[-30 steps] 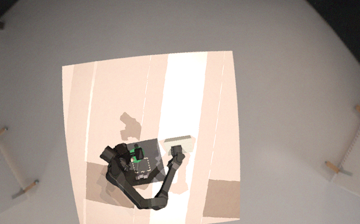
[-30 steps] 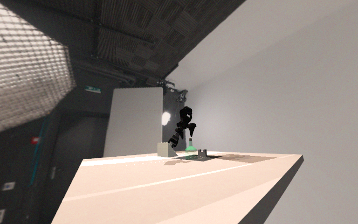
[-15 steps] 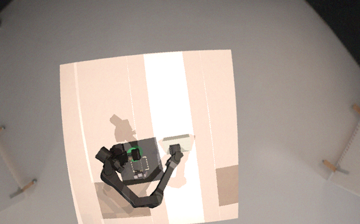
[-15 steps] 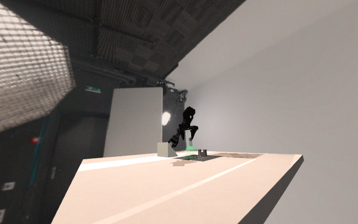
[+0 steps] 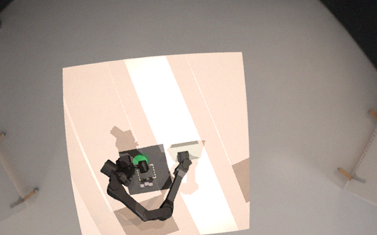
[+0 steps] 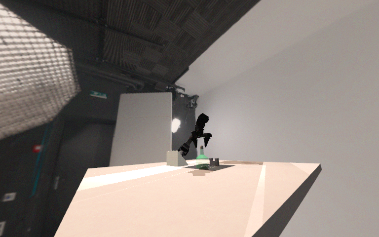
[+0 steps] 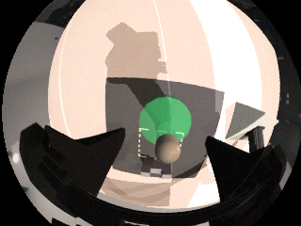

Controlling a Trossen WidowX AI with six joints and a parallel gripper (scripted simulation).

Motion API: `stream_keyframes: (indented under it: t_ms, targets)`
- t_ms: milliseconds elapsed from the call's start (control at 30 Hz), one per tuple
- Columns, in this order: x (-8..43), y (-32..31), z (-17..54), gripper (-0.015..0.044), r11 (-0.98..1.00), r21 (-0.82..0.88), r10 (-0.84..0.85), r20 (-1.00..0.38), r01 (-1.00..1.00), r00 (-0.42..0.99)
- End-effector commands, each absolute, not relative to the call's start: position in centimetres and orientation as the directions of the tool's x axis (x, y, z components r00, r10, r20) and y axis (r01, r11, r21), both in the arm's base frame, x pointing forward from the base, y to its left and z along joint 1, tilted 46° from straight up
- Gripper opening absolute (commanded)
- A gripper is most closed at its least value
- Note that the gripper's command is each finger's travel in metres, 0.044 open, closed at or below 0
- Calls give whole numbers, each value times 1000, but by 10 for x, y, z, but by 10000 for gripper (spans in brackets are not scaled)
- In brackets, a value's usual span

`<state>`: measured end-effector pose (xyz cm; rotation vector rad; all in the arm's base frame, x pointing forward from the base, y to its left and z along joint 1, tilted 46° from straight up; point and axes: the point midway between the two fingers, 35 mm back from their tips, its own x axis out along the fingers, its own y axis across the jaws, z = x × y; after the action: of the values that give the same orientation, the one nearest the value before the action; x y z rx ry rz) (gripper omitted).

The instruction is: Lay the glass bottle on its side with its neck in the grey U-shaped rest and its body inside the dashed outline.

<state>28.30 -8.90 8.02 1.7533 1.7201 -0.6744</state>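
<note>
Bottle [image 5: 141, 159] [image 6: 202, 160] [image 7: 166, 115] upright on mat [image 5: 162, 160] [image 6: 223, 167] [image 7: 202, 108], beside rest [image 5: 146, 184] [image 6: 214, 162] [image 7: 156, 173]

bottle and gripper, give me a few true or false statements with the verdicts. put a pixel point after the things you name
1. The bottle [image 5: 141, 158] [image 6: 202, 158] [image 7: 166, 110] stands upright. True.
2. The gripper [image 6: 201, 145] [image 7: 167, 137] is shut on the neck. False: it is open, holding nothing.
3. The bottle's neck lies in the grey rest [image 5: 146, 184] [image 6: 214, 161] [image 7: 156, 173]. False: the neck points up, outside the rest.
4. The bottle is green. True.
5. The dark mat [image 5: 161, 160] [image 6: 223, 167] [image 7: 122, 104] is under the bottle. True.
</note>
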Motion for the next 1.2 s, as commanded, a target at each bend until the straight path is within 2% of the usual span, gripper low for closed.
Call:
stream_keyframes:
  t_ms: [0, 200, 600, 733, 1167]
  targets:
    - [281, -83, 83, 440, 3, 49, 708, -705, 999, 33]
    - [280, -77, 88, 440, 3, 49, 709, -705, 999, 33]
    - [280, -77, 88, 125, 3, 49, 709, -705, 999, 33]
    - [280, -77, 88, 103, 3, 49, 709, -705, 999, 33]
    - [280, -77, 88, 103, 3, 49, 709, -705, 999, 33]
